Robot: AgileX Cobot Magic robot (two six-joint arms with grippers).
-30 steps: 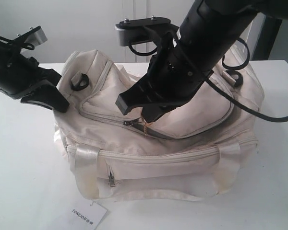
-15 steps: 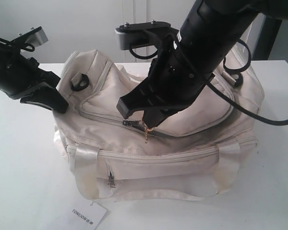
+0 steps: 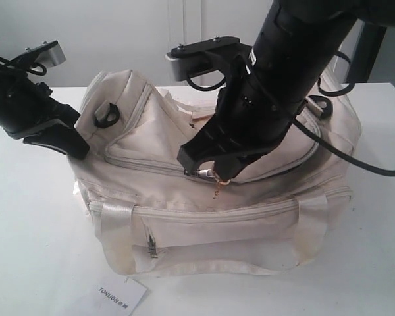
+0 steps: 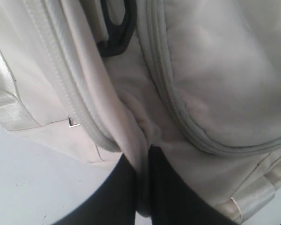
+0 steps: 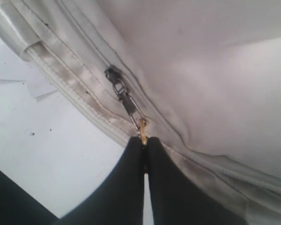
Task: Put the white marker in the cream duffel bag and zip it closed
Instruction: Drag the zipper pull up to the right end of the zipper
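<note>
The cream duffel bag [image 3: 204,230] sits on the white table [image 3: 33,257], with a dark gap along its top zip to the right of the gold zipper pull [image 5: 141,125]. The right wrist view shows the right gripper [image 5: 144,140] clamped tight on that pull. The left wrist view shows the left gripper [image 4: 147,154] pinching a fold of the bag's fabric, where the exterior view shows mere contact at the bag's end.

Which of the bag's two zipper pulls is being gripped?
The main zipper pull atop the cream duffel bag, its gold ring pinched by the right gripper, jaws shut. The front pocket pull hangs free, untouched.
</note>
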